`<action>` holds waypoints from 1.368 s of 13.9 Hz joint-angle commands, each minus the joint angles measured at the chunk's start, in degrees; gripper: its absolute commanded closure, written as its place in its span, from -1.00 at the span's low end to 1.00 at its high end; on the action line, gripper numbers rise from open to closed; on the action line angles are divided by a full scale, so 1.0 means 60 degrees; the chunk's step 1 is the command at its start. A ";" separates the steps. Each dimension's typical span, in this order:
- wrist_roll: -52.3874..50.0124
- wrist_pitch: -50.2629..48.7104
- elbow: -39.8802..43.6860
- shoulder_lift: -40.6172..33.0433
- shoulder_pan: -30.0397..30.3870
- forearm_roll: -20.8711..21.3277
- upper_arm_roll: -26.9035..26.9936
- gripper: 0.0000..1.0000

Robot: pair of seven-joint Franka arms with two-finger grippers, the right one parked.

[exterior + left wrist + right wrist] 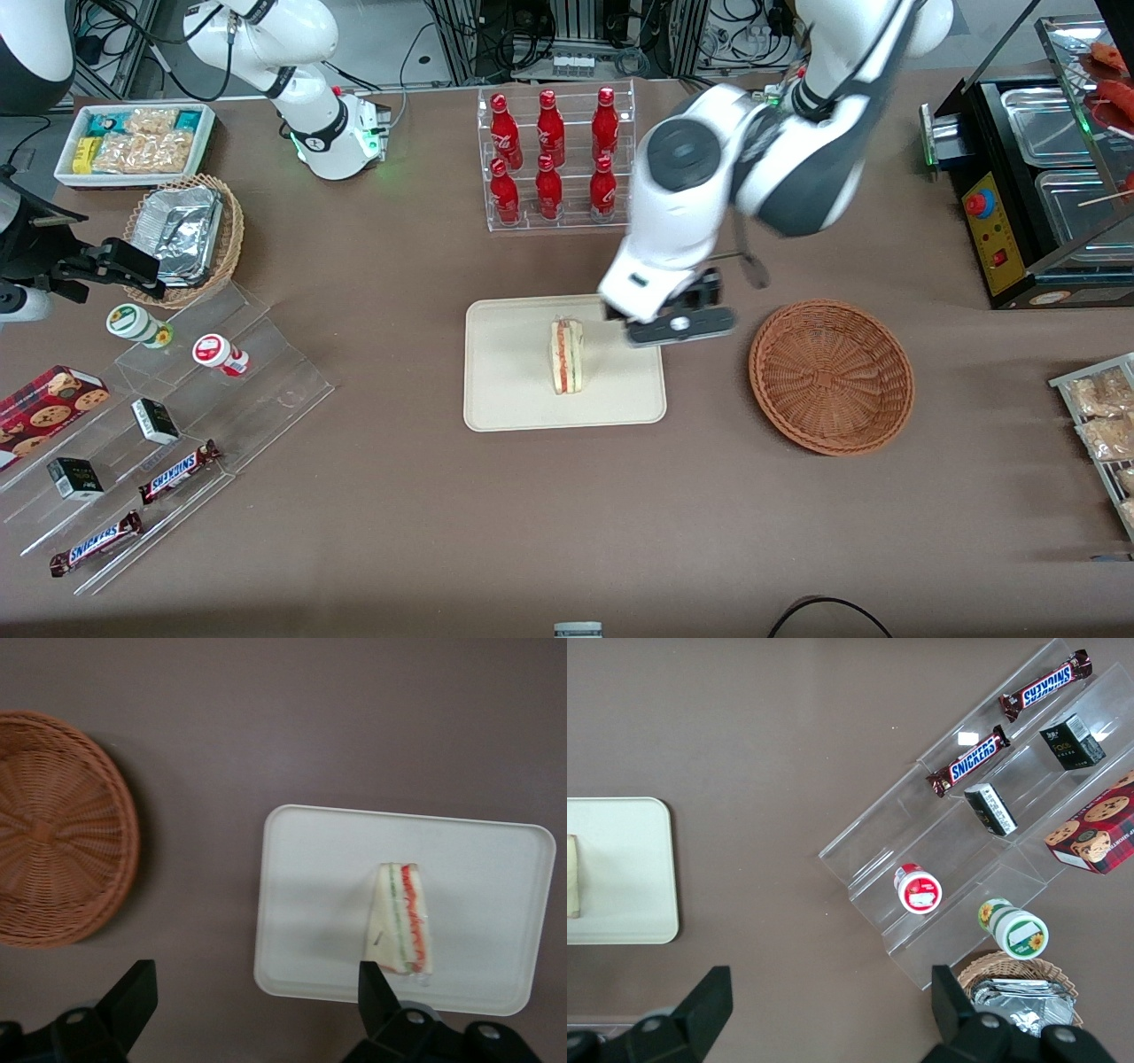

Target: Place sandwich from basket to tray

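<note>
The sandwich (567, 356), a pale wedge with red, orange and green layers, lies on the cream tray (514, 390) near its middle; it also shows in the left wrist view (403, 920) on the tray (310, 904). The reddish-brown wicker basket (831, 376) stands empty beside the tray, toward the working arm's end; it also shows in the left wrist view (53, 828). My left gripper (675, 326) hangs open and empty above the tray's edge nearest the basket, between sandwich and basket. Its black fingertips (133, 992) stand wide apart.
A clear rack of red bottles (554, 159) stands farther from the camera than the tray. Clear stepped shelves (177, 425) with candy bars, boxes and cups lie toward the parked arm's end. A tan basket with foil containers (182, 235) and a white snack bin (133, 142) stand there too. A black food warmer (1036, 195) sits at the working arm's end.
</note>
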 commanded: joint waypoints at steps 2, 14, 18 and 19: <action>0.1519 -0.0722 -0.1261 -0.1725 0.1005 -0.0070 -0.0083 -1.00; 0.6487 -0.2658 -0.1261 -0.3309 0.4509 -0.0817 0.0222 -1.00; 0.6928 -0.2746 -0.1218 -0.3412 0.4742 -0.0861 0.0693 -1.00; 0.6928 -0.2746 -0.1218 -0.3412 0.4801 -0.0861 0.0694 -1.00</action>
